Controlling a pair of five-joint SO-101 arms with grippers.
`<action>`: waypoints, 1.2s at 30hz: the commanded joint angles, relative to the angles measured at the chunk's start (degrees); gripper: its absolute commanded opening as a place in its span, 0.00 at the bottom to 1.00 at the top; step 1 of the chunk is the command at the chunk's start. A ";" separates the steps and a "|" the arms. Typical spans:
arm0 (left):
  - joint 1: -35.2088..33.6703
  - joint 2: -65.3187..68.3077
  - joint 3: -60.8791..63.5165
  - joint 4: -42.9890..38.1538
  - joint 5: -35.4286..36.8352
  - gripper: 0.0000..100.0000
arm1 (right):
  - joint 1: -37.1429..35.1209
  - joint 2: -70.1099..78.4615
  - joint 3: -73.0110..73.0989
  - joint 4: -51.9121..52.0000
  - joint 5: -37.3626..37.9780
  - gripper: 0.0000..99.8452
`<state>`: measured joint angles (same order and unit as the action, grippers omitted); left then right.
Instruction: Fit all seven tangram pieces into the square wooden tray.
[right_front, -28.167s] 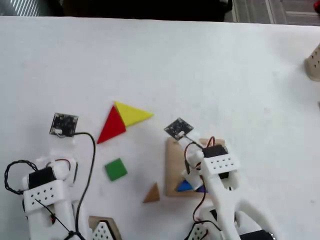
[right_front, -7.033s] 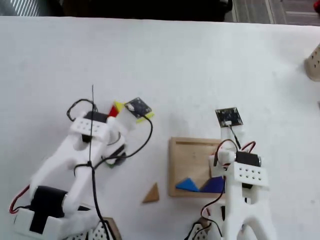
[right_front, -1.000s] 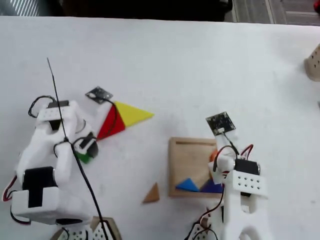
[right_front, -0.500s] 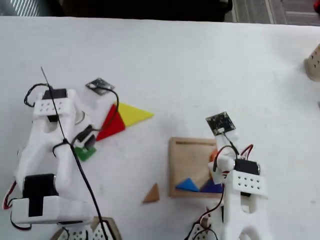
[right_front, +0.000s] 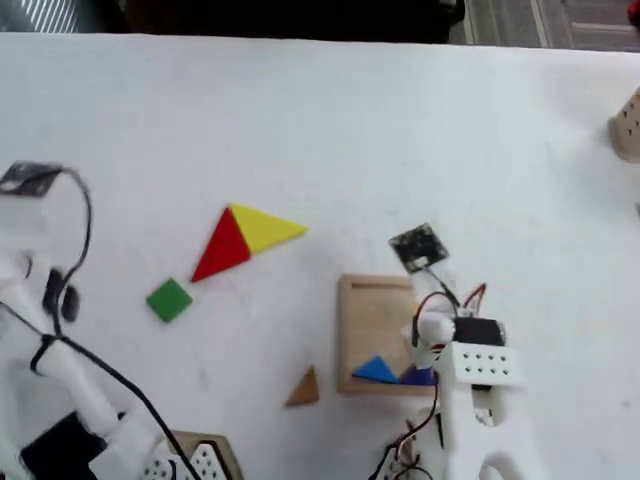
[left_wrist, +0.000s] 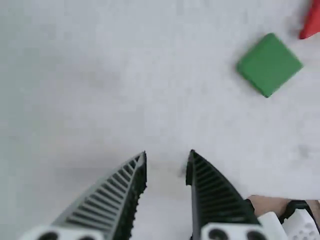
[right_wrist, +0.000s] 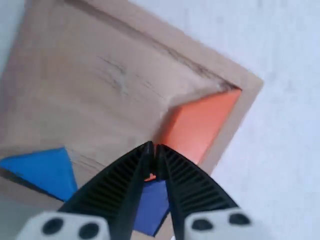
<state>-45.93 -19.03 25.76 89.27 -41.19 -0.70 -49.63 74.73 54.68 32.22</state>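
White tabletop spreads beneath both arms, and the square wooden tray lies by the right one with an orange piece and a blue triangle inside. The right gripper hangs clenched and empty over the orange piece. The left gripper is parted, holding nothing, above bare table near the green square, with the red triangle, yellow triangle and tan triangle loose outside the tray.

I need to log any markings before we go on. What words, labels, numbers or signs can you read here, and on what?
No text can be read in any view.
The wooden tray, green square, red triangle, yellow triangle, tan triangle, blue triangle and orange piece: plain faces, no print.
The black circuit board above the tray: any marking is too small to read.
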 joint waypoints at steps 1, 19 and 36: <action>-13.49 -4.35 10.29 -12.40 0.09 0.14 | -10.07 -0.92 -6.42 0.75 -2.81 0.02; -28.79 13.76 -10.90 -16.44 5.10 0.14 | -53.23 6.73 -26.02 -4.88 -22.86 0.20; -28.00 30.64 -34.02 -12.66 5.89 0.14 | -64.13 64.04 -68.84 -18.51 -31.47 0.30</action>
<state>-74.15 11.38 -1.67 74.95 -36.00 -64.44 4.88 18.55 37.36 1.36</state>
